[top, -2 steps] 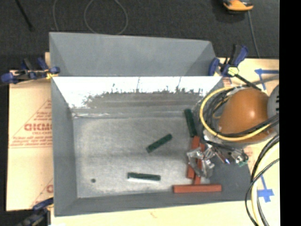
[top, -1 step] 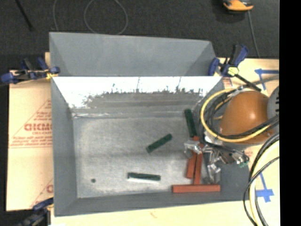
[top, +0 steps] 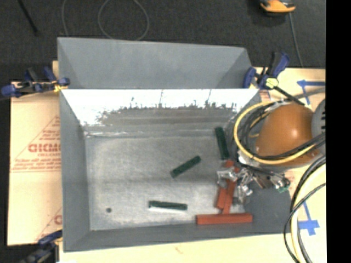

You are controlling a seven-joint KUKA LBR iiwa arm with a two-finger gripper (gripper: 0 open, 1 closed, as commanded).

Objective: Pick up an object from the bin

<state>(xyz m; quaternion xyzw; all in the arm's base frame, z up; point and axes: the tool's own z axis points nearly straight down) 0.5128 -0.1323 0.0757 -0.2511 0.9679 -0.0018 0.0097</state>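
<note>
Red block (top: 222,200) at pincer (top: 237,184), scuffed grey bin (top: 126,166)

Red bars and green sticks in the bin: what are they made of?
Red bars: matte, square-edged, even colour; likely painted wood or hard plastic. Green sticks: same dull finish, no glint; probably the same. Can't settle which.

Overall light: is falling from above, spreading evenly across the floor of the bin (top: 74,169).
Glare: is washing a band of the far wall (top: 159,100) out to white.
Highlight: is glowing softly on the arm's orange cover (top: 285,130).
Shadow: is gathering under the arm, at the near right corner.
Surroundings: are lying dim beyond the cardboard.
</note>
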